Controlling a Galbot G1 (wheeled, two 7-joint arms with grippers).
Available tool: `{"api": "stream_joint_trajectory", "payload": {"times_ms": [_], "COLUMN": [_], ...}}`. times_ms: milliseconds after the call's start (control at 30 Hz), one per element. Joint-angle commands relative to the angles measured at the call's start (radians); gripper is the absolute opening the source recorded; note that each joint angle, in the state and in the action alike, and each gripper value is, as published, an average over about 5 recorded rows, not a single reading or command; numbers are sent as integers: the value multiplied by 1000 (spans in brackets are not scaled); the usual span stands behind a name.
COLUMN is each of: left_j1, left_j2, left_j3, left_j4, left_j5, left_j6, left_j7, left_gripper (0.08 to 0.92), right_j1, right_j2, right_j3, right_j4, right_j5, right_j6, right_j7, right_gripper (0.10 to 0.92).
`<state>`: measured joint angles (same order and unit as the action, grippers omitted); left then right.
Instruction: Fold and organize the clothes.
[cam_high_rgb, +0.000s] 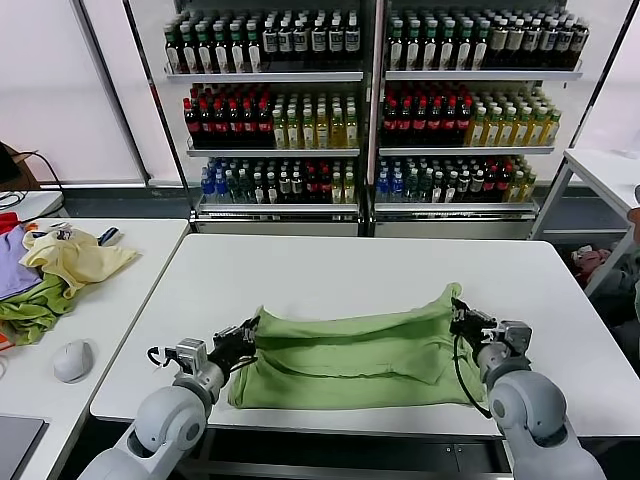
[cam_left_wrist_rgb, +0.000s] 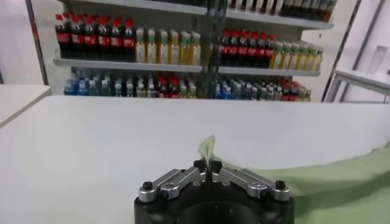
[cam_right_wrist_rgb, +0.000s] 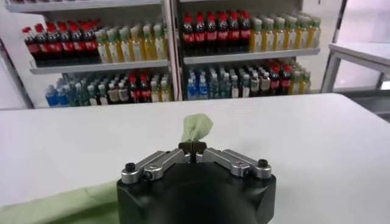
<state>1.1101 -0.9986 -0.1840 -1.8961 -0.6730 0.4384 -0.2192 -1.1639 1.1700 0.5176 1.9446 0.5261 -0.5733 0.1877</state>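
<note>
The light green polo shirt (cam_high_rgb: 350, 355) lies folded over on the white table (cam_high_rgb: 330, 265) near its front edge. My left gripper (cam_high_rgb: 246, 337) is shut on the shirt's left corner; a green tip of cloth (cam_left_wrist_rgb: 208, 148) sticks out between its fingers. My right gripper (cam_high_rgb: 459, 318) is shut on the shirt's right corner, held slightly raised; a green tip (cam_right_wrist_rgb: 196, 127) pokes out above its fingers. Collar, buttons and chest print are hidden in the fold.
A side table at the left holds a pale yellow garment (cam_high_rgb: 75, 255), purple and darker green garments (cam_high_rgb: 25, 295) and a grey mouse (cam_high_rgb: 72, 360). Drink shelves (cam_high_rgb: 370, 100) stand behind the table. Another white table (cam_high_rgb: 610, 175) is at the far right.
</note>
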Motion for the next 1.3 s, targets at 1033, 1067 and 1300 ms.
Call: {"api": "stream_joint_trajectory", "payload": {"times_ms": [1033, 1067, 1300], "left_j1": [197, 200, 218], "left_j2": [-338, -340, -341], "left_j3": [-49, -49, -49], "left_j4": [19, 22, 25], "left_j5": [343, 342, 326], "left_j6": [-42, -45, -60], "left_j7": [-268, -268, -238], "left_gripper": [748, 722, 515], "right_j1": [-247, -246, -235], "right_j2": [36, 35, 38], "right_j3": [40, 40, 37], "right_j4": [174, 174, 171], "right_j5": [-147, -147, -146], "right_j6": [50, 51, 52], "right_j7": [-7, -7, -8], "right_gripper": [822, 823, 823]}}
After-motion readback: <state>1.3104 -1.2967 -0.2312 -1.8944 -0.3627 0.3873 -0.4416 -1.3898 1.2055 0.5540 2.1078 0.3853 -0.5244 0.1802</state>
